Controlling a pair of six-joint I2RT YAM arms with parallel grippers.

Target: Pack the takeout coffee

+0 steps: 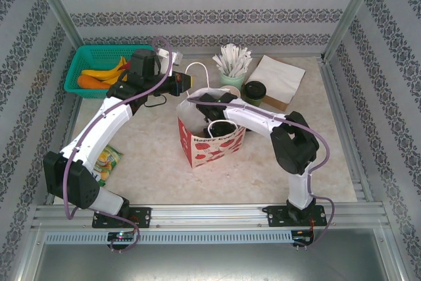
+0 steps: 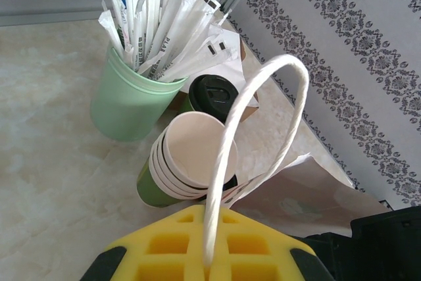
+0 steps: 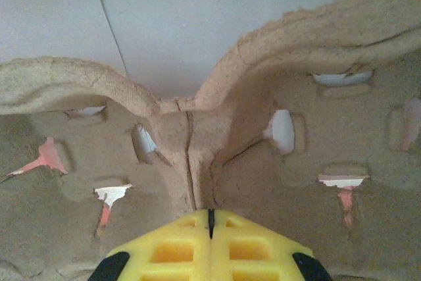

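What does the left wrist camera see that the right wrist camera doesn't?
Left wrist: a green cup of wrapped straws, stacked paper cups, a black-lidded cup, and the bag's white handle pinched in the left claw. Right wrist: the brown pulp tray up close, its middle ridge pinched in the right claw, white bag wall behind. Shared: a yellow claw at the bottom edge, shut on something.

This looks like a robotics lab test cell dressed as a café counter. Aluminium posts (image 1: 47, 4) frame patterned wallpaper panels (image 1: 197, 18). The left arm (image 1: 106, 122) and right arm (image 1: 293, 146) are bolted to a metal rail (image 1: 210, 214) edging a marble-look tabletop (image 1: 151, 156). On it stand a straw cup (image 1: 231, 78) and a lidded coffee cup (image 1: 255, 90).
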